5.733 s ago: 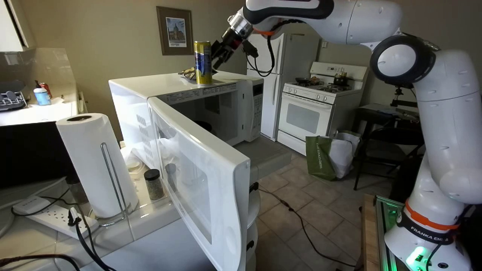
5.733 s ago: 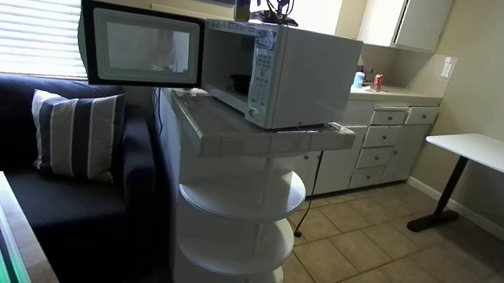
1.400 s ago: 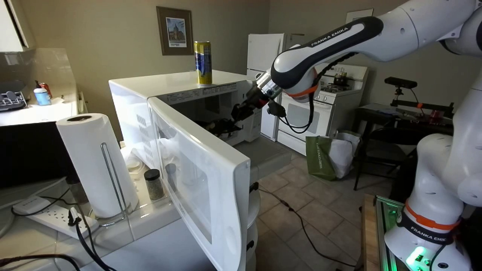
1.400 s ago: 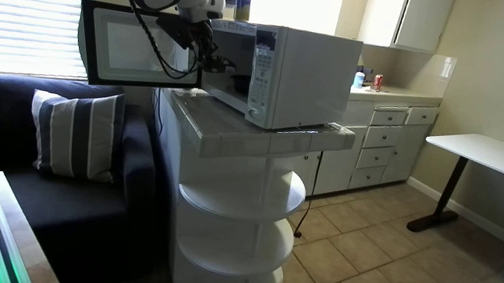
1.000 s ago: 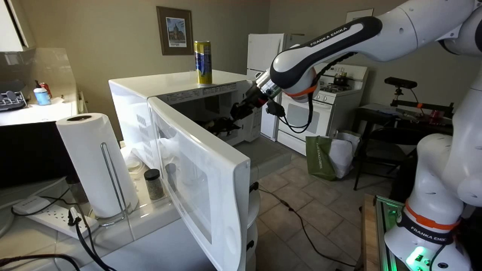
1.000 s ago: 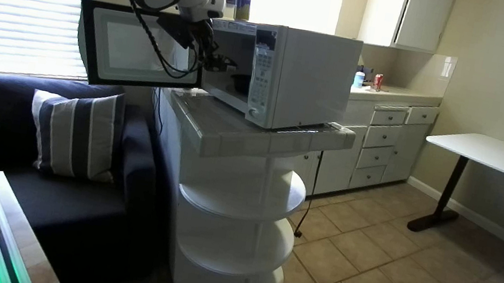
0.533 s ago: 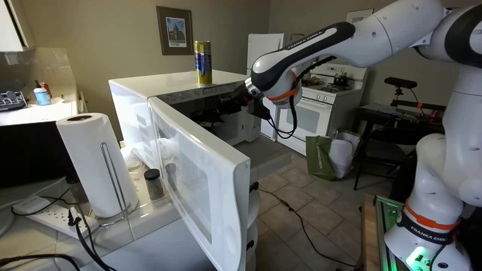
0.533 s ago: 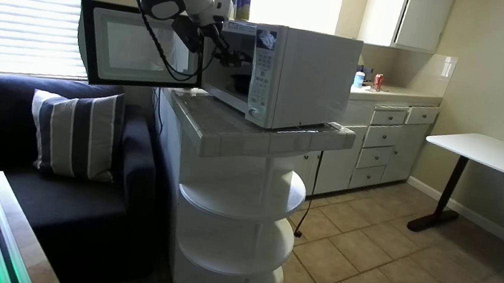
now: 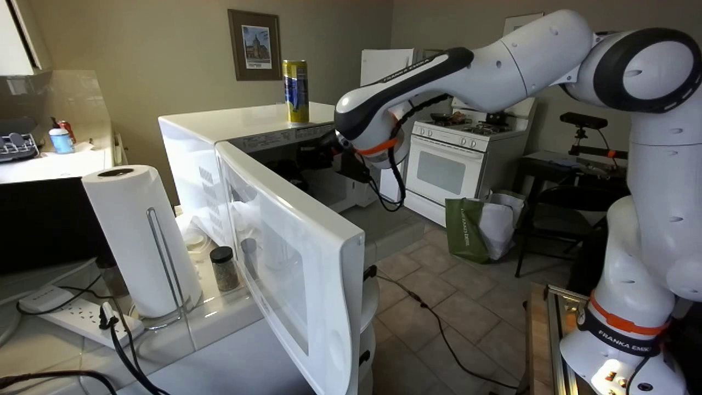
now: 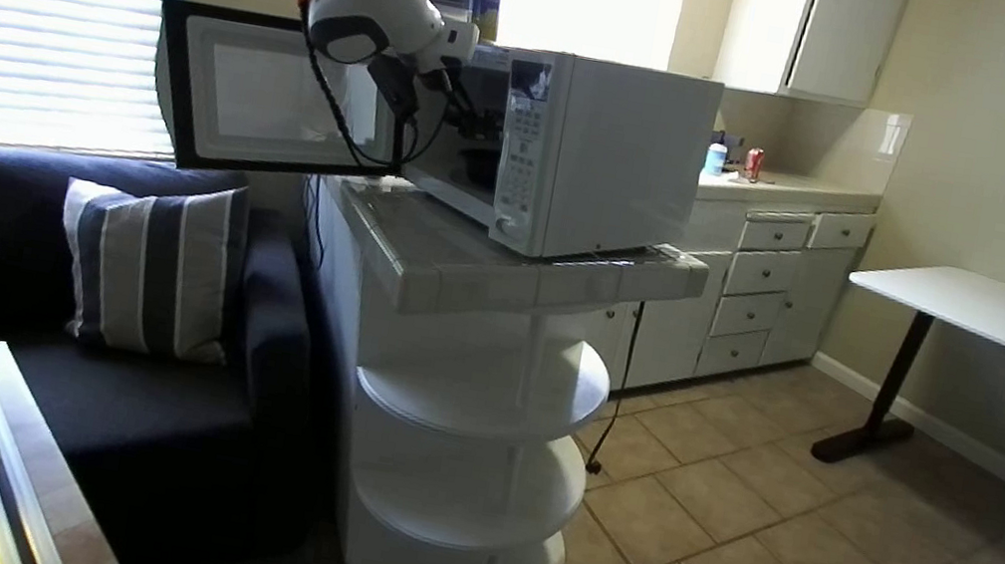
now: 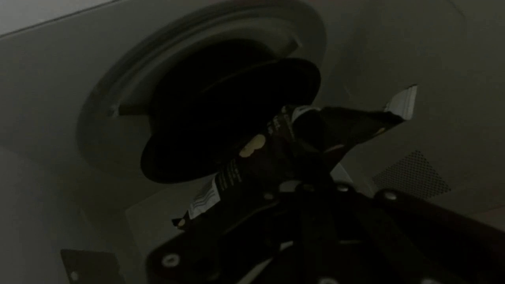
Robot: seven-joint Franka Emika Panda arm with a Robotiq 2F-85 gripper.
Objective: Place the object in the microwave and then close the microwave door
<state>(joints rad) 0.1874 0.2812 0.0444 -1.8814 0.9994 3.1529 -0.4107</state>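
Note:
The white microwave has its door swung wide open in both exterior views. My gripper reaches into the cavity, shut on a dark crinkled packet with pale ends, the object. In the wrist view the packet overlaps the near rim of a black bowl; whether they touch I cannot tell. The fingertips are lost in shadow against the wrapper. An exterior view shows the gripper above the bowl, partly hidden by the control panel.
A tall yellow-blue can stands upright on the microwave's top, near its front edge. The bowl sits on a round turntable. A paper towel roll and a spice jar stand beside the door on the counter.
Several seconds ago the packet lay on the microwave's top by my gripper. It has since been carried down, and over the last second deeper inside. The base light turned from green to yellow.

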